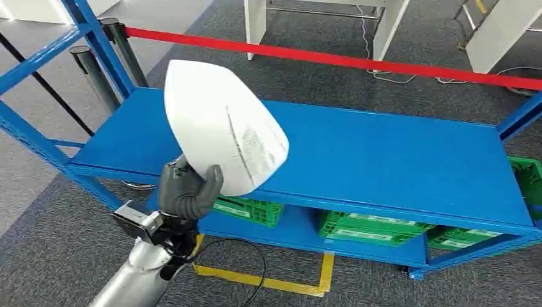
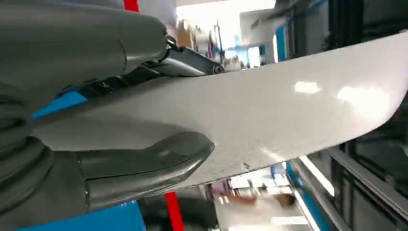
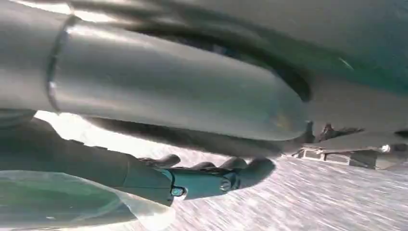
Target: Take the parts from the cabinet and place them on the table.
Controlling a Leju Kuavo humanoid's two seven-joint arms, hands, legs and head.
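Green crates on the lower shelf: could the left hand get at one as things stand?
Probably not. The left hand already grips the white part, held up over the blue top shelf. The green crates sit under that shelf, so the hand would need to set the part down and reach below.

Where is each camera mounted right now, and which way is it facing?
Head view: high on the body, looking forward and down at the blue rack; the left hand holds a white panel above the shelf.
Left wrist view: behind the left hand, close along the white panel.
Right wrist view: behind the right hand, over blurred grey floor.
Head and left wrist views share the panel and left hand.
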